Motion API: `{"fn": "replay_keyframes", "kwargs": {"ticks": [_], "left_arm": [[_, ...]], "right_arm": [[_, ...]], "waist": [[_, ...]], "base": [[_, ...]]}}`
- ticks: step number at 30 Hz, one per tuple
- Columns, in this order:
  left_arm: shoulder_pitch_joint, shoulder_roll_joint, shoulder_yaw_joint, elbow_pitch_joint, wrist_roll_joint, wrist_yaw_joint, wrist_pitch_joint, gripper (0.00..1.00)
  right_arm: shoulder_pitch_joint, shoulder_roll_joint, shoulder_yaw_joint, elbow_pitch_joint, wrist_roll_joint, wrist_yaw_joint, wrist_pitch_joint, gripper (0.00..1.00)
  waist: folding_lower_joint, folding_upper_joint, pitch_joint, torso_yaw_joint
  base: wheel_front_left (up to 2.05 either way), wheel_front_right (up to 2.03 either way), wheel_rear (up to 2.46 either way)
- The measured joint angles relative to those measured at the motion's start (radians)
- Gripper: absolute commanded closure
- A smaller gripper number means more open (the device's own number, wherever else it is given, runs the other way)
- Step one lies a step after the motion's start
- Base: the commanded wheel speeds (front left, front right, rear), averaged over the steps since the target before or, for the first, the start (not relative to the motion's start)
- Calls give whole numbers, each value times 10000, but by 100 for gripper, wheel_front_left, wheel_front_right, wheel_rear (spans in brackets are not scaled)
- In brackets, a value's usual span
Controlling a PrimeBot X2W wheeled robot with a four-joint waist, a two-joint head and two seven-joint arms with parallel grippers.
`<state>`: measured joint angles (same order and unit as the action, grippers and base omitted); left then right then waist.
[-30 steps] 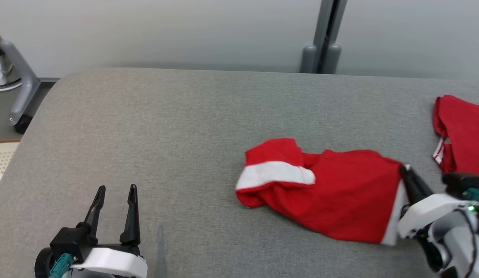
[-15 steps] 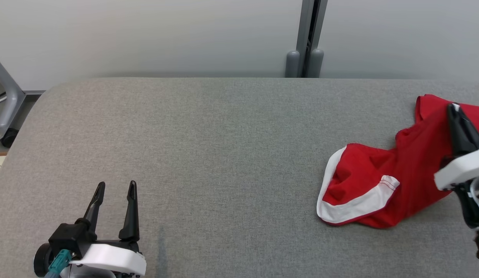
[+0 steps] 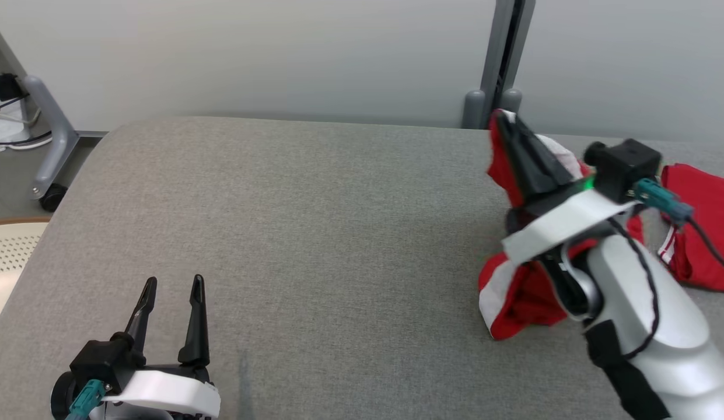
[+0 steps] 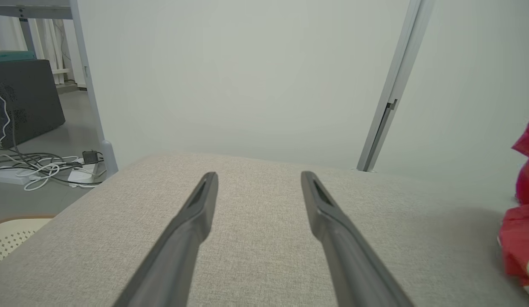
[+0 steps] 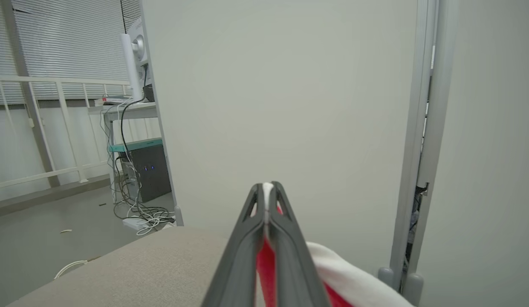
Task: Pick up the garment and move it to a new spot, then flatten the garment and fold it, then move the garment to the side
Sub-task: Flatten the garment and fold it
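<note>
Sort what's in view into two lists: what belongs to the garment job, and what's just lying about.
Part of the job:
- red and white garment, hanging from the grip
- right gripper, shut on it
- left gripper, open and idle
- grey padded table

Lying about:
- second red garment on the table's right
- cables on the floor

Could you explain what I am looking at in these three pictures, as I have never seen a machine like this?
It is a two-armed robot at a grey padded table. The wide picture comes from its head; the other two come from cameras on its wrists, looking along each gripper's two dark fingers. The right gripper is shut on a red and white garment and holds it up, its lower part bunched on the table. The left gripper is open and holds nothing. A second red garment lies at the far right.
</note>
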<state>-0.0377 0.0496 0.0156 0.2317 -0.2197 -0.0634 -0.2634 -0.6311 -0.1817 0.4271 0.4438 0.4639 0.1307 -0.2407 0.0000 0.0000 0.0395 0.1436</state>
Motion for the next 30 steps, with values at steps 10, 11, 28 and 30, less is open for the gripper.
{"fn": "replay_keyframes", "kwargs": {"ticks": [10, 11, 28, 30], "left_arm": [[-93, -2, -380, 35, -303, 205, 0, 0], [-93, -2, -380, 35, -303, 205, 0, 0], [-398, -6, -593, 247, -568, 161, 2, 0], [-431, -6, -573, 288, -566, 146, 2, 0]], "right_arm": [[36, 1087, 1944, 293, 393, 0, 130, 100], [36, 1087, 1944, 293, 393, 0, 130, 100], [1163, 1331, 5839, 1047, 2247, 0, -157, 0], [1023, 1333, 5818, 1162, 2284, 0, -165, 0]], "waist": [[0, 0, 289, 648], [0, 0, 289, 648], [0, 0, 778, 865], [0, 0, 730, 803]], "base": [[0, 0, 0], [0, 0, 0], [0, 0, 0], [0, 0, 0]]}}
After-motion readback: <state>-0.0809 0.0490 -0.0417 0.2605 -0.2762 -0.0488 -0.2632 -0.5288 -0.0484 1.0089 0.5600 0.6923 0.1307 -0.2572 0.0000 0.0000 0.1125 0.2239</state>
